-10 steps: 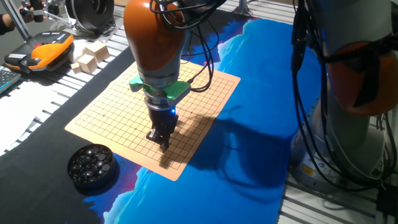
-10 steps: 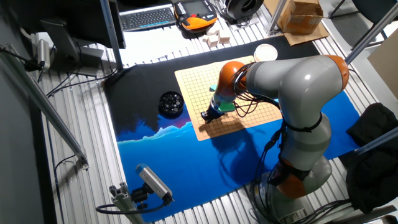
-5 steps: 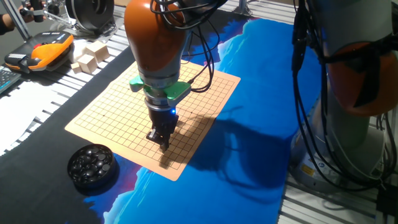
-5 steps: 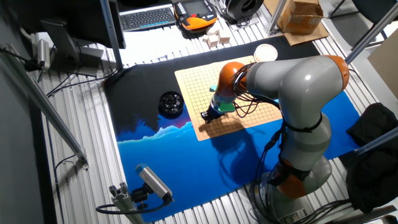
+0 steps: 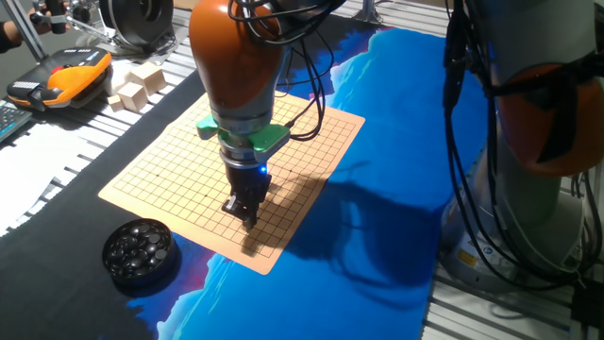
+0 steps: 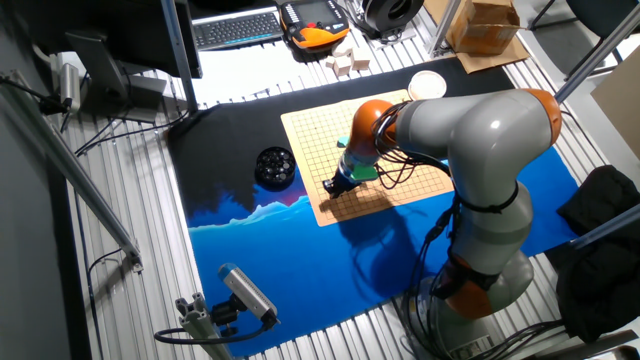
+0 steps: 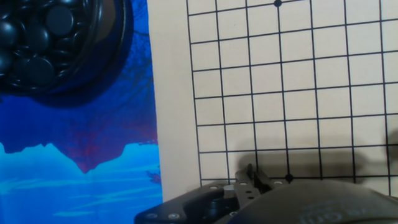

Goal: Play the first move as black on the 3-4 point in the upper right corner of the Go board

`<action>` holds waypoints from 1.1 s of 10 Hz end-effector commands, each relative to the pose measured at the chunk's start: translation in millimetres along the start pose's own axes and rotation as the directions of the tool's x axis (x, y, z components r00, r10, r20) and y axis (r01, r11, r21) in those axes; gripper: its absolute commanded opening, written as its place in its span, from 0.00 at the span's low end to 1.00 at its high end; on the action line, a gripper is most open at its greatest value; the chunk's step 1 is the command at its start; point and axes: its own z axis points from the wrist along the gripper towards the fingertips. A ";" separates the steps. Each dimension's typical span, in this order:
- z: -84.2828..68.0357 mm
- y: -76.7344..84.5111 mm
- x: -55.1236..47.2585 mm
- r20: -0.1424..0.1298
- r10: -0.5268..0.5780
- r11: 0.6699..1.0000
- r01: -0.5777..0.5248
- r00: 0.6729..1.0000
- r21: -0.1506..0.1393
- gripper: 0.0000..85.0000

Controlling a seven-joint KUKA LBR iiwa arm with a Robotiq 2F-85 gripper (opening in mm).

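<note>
The tan Go board (image 5: 179,161) lies on the blue and black mat, also seen in the other fixed view (image 6: 400,190) and filling the hand view (image 7: 311,93). My gripper (image 5: 247,215) hangs just above the board near its front corner, right of the round black bowl of stones (image 5: 140,251). In the hand view its fingertips stand close together at the bottom edge (image 7: 256,179), with a small dark piece pinched between them that I take for the black stone, mostly hidden. The bowl (image 7: 50,43) sits off the board's edge at top left. No stone lies on the grid.
Wooden blocks (image 5: 137,87) and an orange hand-held controller (image 5: 66,76) lie beyond the board's far left side. A white round dish (image 6: 427,84), a cardboard box (image 6: 485,25) and a keyboard (image 6: 235,28) stand behind. The arm's base (image 6: 480,290) rises at the right.
</note>
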 end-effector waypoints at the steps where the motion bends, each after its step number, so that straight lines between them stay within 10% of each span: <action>1: 0.0 0.1 0.0 0.002 0.001 1.000 -0.001 1.000 0.001 0.20; 11: -0.4 -3.0 -1.0 0.010 -0.002 1.000 0.002 1.000 0.012 0.20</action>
